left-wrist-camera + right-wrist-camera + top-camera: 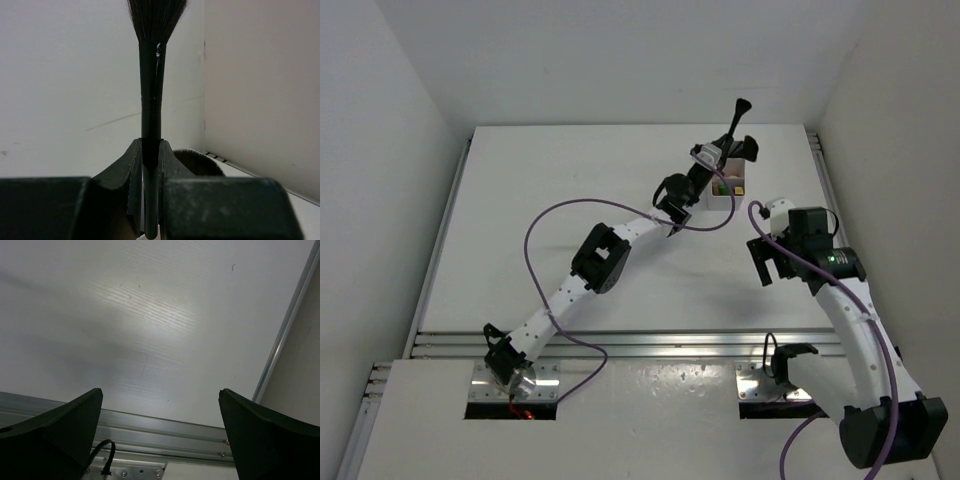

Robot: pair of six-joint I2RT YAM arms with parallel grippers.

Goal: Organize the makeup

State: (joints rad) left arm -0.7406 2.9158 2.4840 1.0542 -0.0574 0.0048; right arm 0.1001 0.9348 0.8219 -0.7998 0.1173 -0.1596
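Observation:
My left gripper (718, 152) reaches to the far right of the table and is shut on a thin black brush (736, 118). The brush stands upright over the translucent white compartment box (730, 196). In the left wrist view its handle (150, 115) is pinched between the fingers (131, 162) and its bristles spread at the top edge. A second dark brush head (197, 161) shows just behind the right finger; from above this fan brush (750, 148) sticks up from the box. A green tube (722, 186) lies inside the box. My right gripper (767, 264) hangs open over bare table, holding nothing.
The box sits well away from the right wall and the table's right rail (823, 170). An aluminium rail (165, 427) runs along the near table edge below the right gripper (160, 392). Purple cables loop off both arms.

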